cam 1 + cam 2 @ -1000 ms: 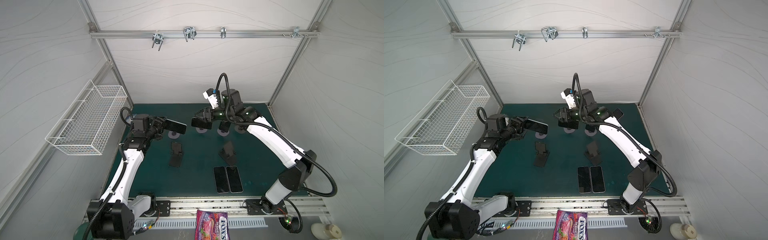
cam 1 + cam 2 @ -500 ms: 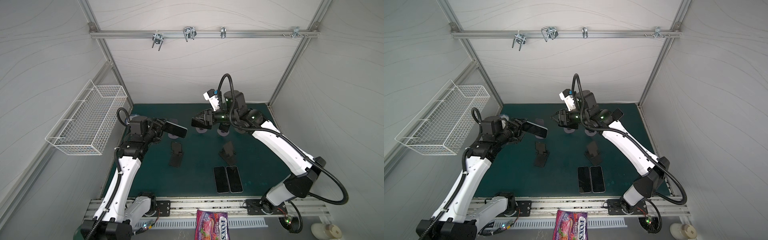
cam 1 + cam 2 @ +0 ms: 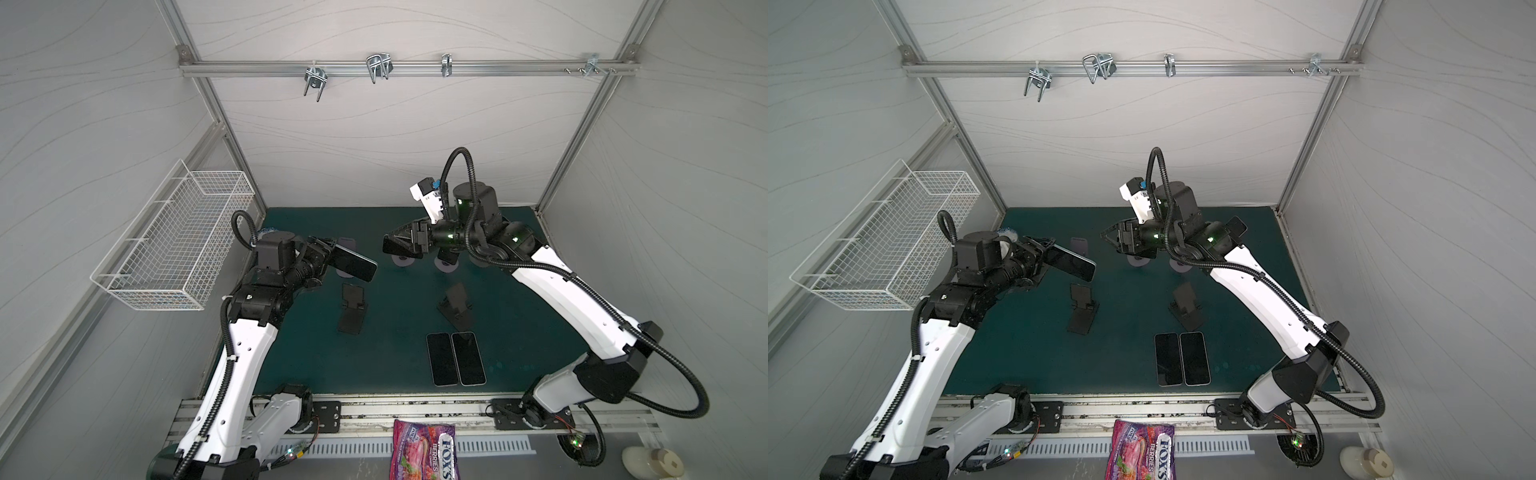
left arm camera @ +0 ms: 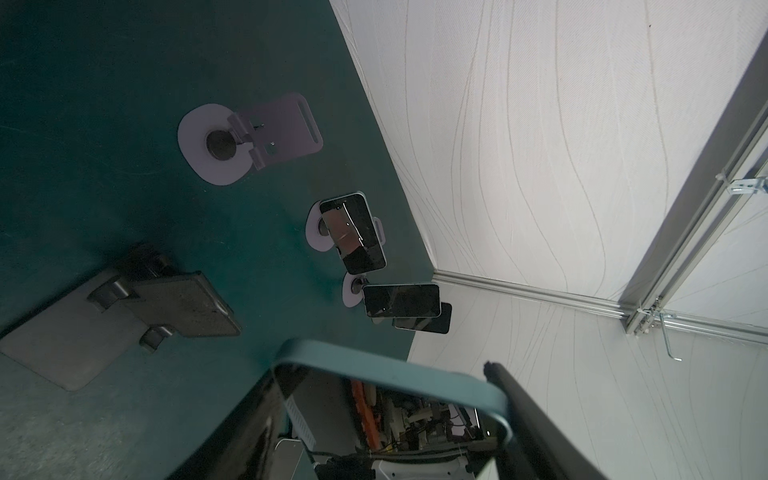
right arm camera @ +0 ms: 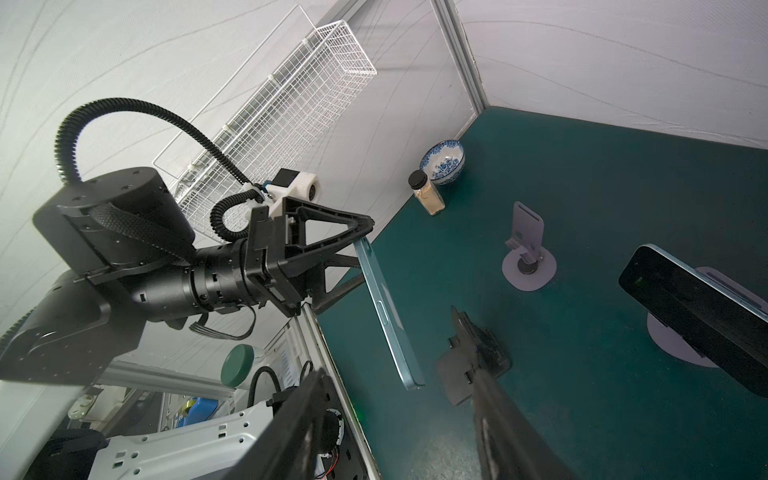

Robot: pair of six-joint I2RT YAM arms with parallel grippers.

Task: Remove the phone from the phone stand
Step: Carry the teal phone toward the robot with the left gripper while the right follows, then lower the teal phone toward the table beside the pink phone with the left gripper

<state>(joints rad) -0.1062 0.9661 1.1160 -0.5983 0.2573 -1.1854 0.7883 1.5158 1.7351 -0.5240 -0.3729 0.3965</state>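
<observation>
The left jaws are clamped on one end of a teal-edged phone (image 3: 355, 262). They hold it tilted in the air, clear of the empty lavender phone stand (image 3: 345, 244) just beside it, at about 10 o'clock on the green surface (image 3: 399, 316). The phone was already off that stand 1 s ago and has since drifted slightly toward 6 o'clock. The right jaws are open near 12 o'clock, beside another phone (image 5: 681, 303) on its own lavender stand (image 5: 671, 345). They have barely shifted.

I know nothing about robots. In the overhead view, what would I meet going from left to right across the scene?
First the wire basket → phone held in the air → two phones lying flat side by side.
</observation>
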